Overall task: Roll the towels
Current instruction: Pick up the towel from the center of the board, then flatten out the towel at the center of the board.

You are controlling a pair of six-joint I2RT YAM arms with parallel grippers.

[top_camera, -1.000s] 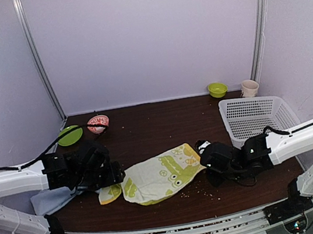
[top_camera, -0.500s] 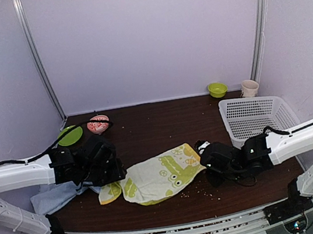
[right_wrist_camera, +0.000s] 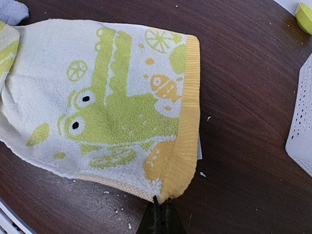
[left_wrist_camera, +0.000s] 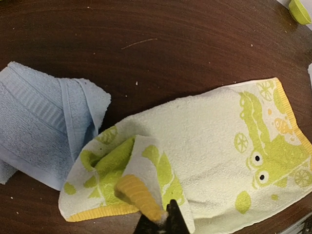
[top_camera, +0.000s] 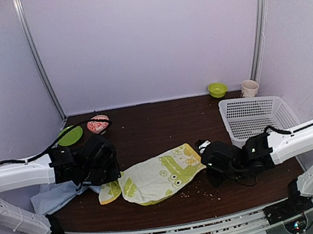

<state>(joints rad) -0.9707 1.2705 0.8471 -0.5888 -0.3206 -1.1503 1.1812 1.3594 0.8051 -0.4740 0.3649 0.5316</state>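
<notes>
Dark table (top_camera: 147, 130): patterned towel (top_camera: 160, 178) lies lengthwise left-to-right.

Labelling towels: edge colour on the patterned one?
Yellow band on the patterned towel; clearest in right wrist view.

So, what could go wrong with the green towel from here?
1. The left jaws pinch only the curled yellow hem of the green towel; it may slip out when rolling.
2. That end lies against the blue towel, which could be dragged along.
</notes>
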